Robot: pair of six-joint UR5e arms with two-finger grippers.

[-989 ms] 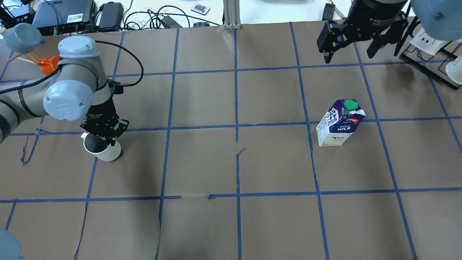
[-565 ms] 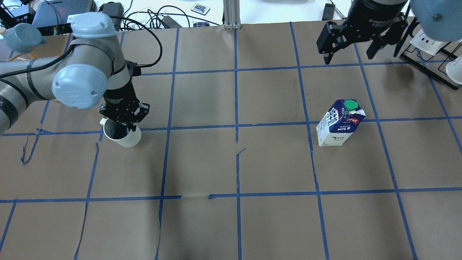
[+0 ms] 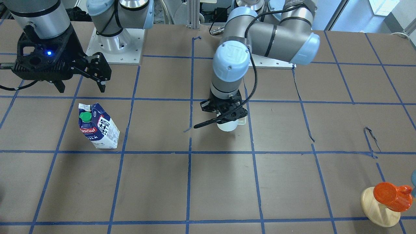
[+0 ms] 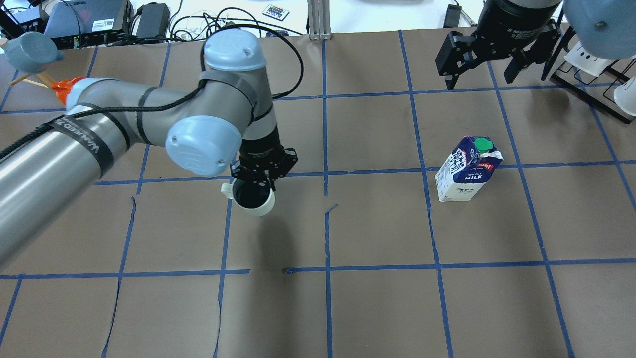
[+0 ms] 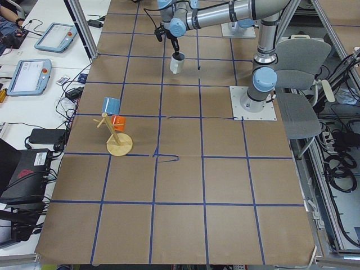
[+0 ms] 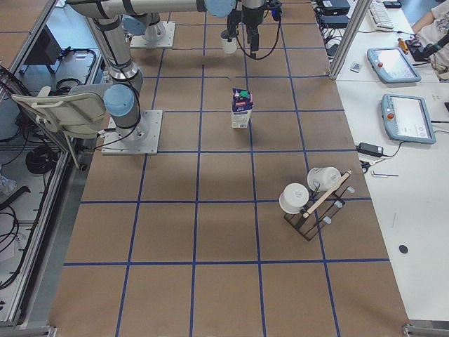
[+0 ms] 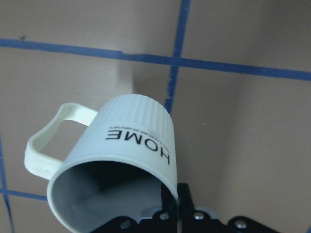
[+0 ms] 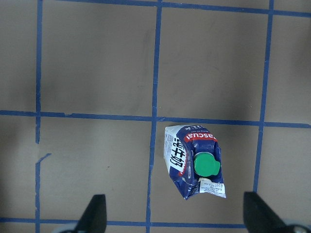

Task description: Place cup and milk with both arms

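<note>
My left gripper [image 4: 262, 175] is shut on the rim of the white cup [image 4: 254, 200], one finger inside and one outside. It holds the cup tilted above the table, left of centre. The cup's "HOME" lettering and handle show in the left wrist view [image 7: 131, 145], and the cup shows in the front view [image 3: 227, 125] below the gripper [image 3: 225, 112]. The blue and white milk carton [image 4: 467, 171] with a green cap stands upright on the right side. My right gripper [image 4: 480, 77] is open and empty, high above and beyond the carton [image 8: 194, 162].
A wooden stand with an orange cup [image 3: 388, 196] and a blue one sits at the far left [image 5: 115, 132]. A black rack with white mugs [image 6: 312, 196] stands at the far right. Blue tape lines grid the brown table [image 4: 377, 223].
My left arm has carried the cup to the right, from the table's left side to just left of centre. The right gripper and the milk have stayed in place.
</note>
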